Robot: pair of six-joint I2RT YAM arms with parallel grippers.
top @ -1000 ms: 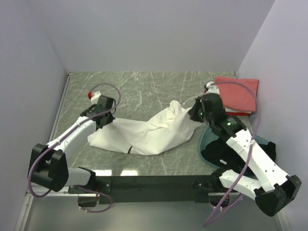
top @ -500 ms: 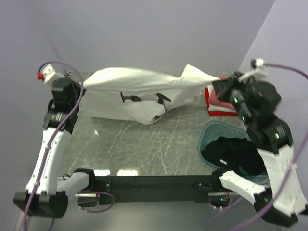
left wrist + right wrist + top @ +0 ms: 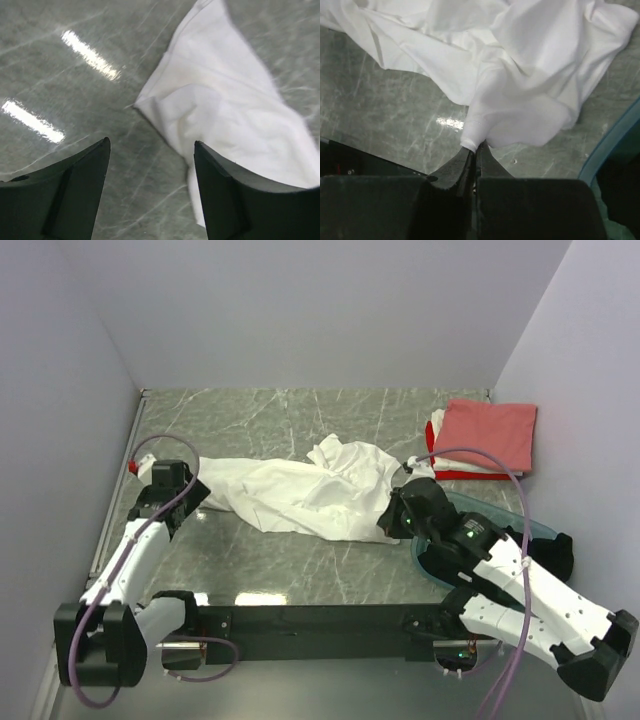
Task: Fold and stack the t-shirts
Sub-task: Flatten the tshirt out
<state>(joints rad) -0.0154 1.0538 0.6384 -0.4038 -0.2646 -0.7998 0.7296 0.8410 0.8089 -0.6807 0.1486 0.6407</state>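
Note:
A large white t-shirt (image 3: 300,495) lies crumpled across the middle of the table. My left gripper (image 3: 188,502) is open just off its left end. In the left wrist view its jaws (image 3: 151,145) stand wide over bare table, with the white t-shirt's corner (image 3: 225,100) ahead and to the right. My right gripper (image 3: 392,520) is shut on the t-shirt's right edge; in the right wrist view a pinched fold of the white t-shirt (image 3: 520,75) leaves the closed gripper (image 3: 476,145). Folded t-shirts sit stacked at the back right, salmon-pink (image 3: 490,432) on top of red (image 3: 470,475).
A translucent teal tub (image 3: 430,550) stands at the near right under my right arm, with a black t-shirt (image 3: 545,550) in it. The tub's rim (image 3: 615,145) shows in the right wrist view. Walls close in the table on the left, back and right.
Both arms came down from holding the white t-shirt stretched high in the air. The t-shirt now lies on the table, and my left gripper has opened and let go of it.

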